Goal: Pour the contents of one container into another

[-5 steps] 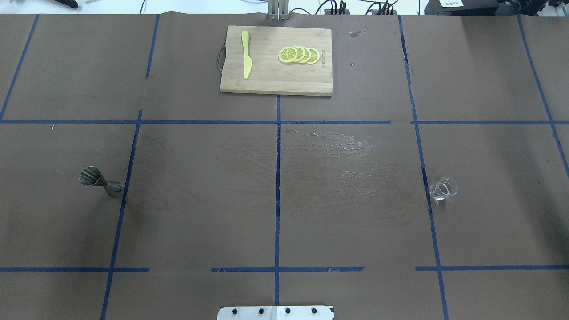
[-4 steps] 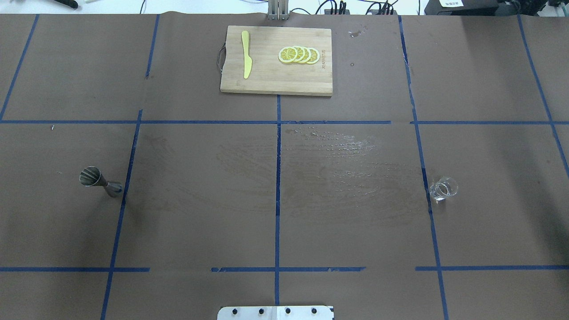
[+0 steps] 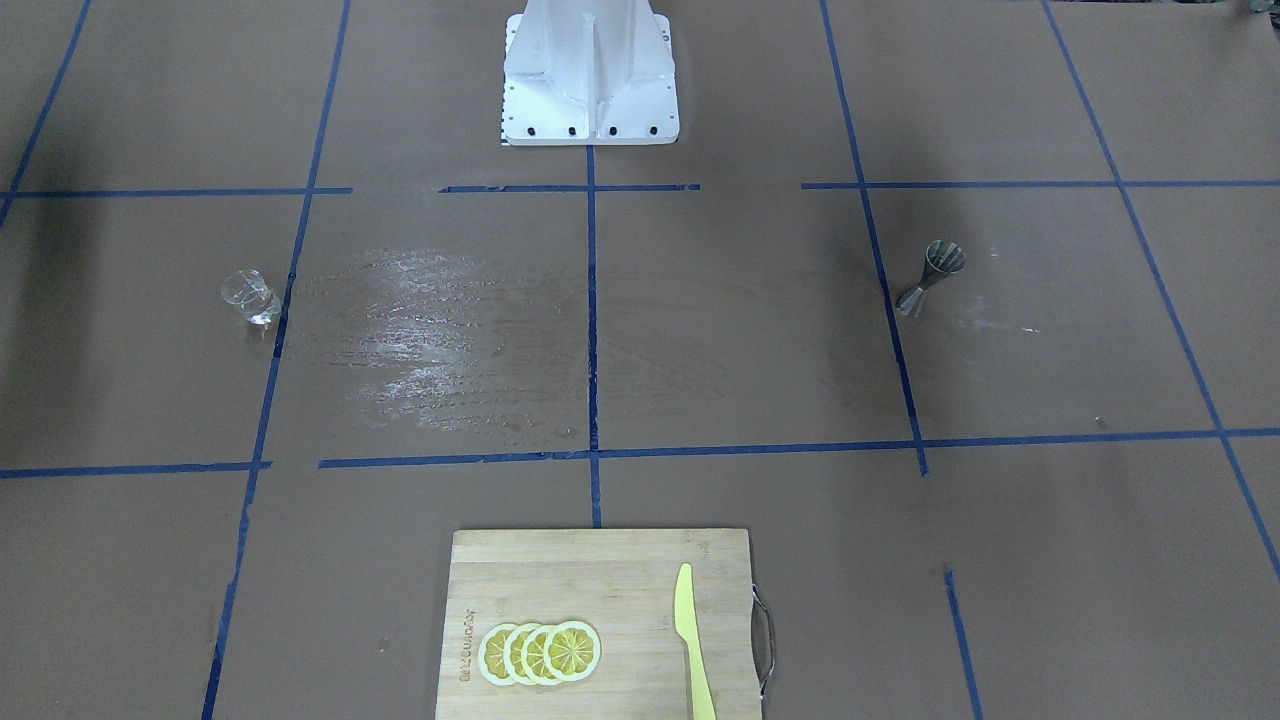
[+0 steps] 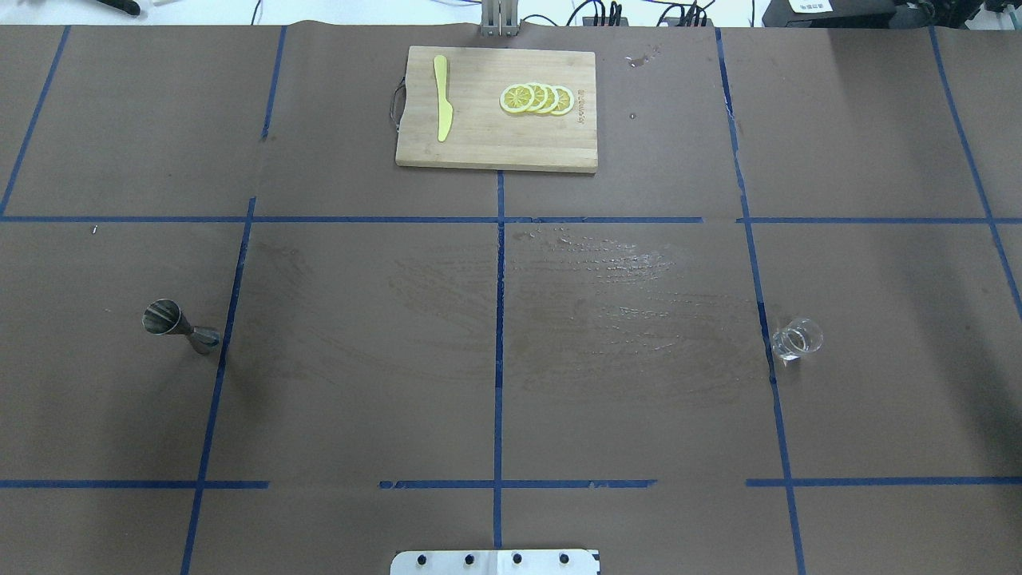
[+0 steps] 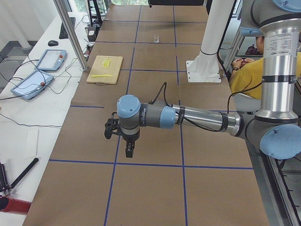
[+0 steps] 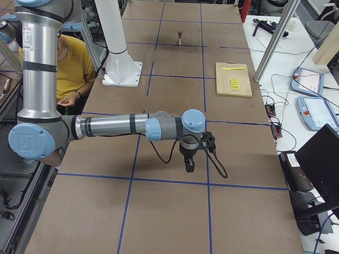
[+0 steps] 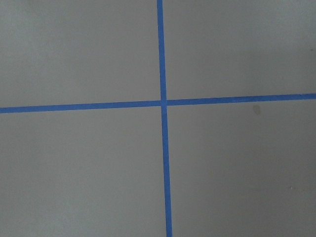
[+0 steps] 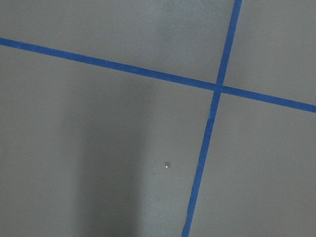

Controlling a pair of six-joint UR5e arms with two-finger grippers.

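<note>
The clear glass cup (image 4: 797,339) stands upright on the brown paper at the table's right side, also in the front-facing view (image 3: 250,297) and far off in the left view (image 5: 156,38). The grey steel jigger (image 4: 180,326) stands upright at the left side (image 3: 932,277) (image 6: 180,37). Both are alone, far from any gripper. My left gripper (image 5: 128,151) hangs pointing down over bare paper beyond the table's left end area. My right gripper (image 6: 188,166) hangs likewise at the opposite end. I cannot tell whether either is open or shut. Both wrist views show only paper and blue tape.
A wooden cutting board (image 4: 495,144) with lemon slices (image 4: 536,98) and a yellow knife (image 4: 441,108) lies at the far middle. A wet, streaky patch (image 4: 607,263) marks the centre. The robot's base plate (image 3: 590,120) is at the near edge. A seated person (image 6: 66,69) is behind the robot.
</note>
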